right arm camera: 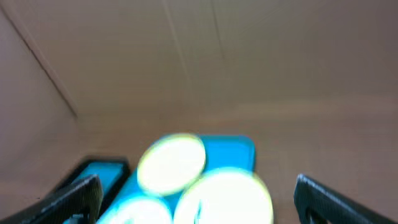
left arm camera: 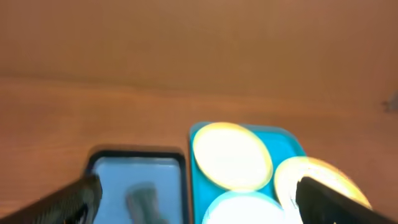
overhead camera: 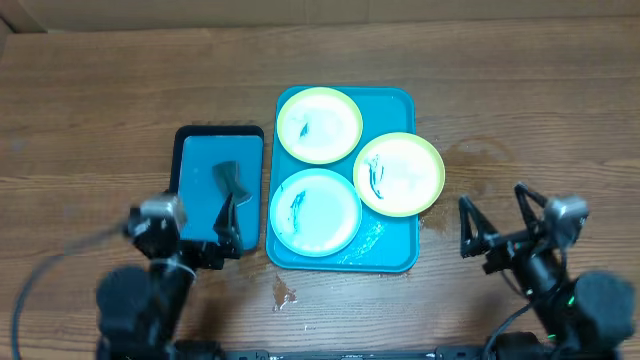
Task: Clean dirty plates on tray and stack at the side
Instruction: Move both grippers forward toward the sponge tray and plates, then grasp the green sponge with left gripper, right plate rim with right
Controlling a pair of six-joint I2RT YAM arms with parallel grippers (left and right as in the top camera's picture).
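Note:
The turquoise tray [overhead camera: 395,102] lies mid-table and carries three plates. A lime-yellow plate [overhead camera: 319,125] is at its back, and a second lime-yellow plate [overhead camera: 398,173] overhangs its right rim. A pale blue plate [overhead camera: 314,211] is at the front left. All three have dark smears. My left gripper [overhead camera: 215,240] hovers open over the near end of the small tray, left of the plates. To the right of the tray, my right gripper [overhead camera: 497,215] stands open over bare wood. The wrist views are blurred; both show the plates [left arm camera: 231,155] [right arm camera: 171,163] ahead between empty fingers.
A smaller black-rimmed blue tray [overhead camera: 196,160] with a dark sponge [overhead camera: 229,180] lies left of the turquoise tray. Wet spots mark the wood in front [overhead camera: 285,295] and at the right [overhead camera: 480,150]. Bare wood-grain tabletop [overhead camera: 540,110] spreads on both sides.

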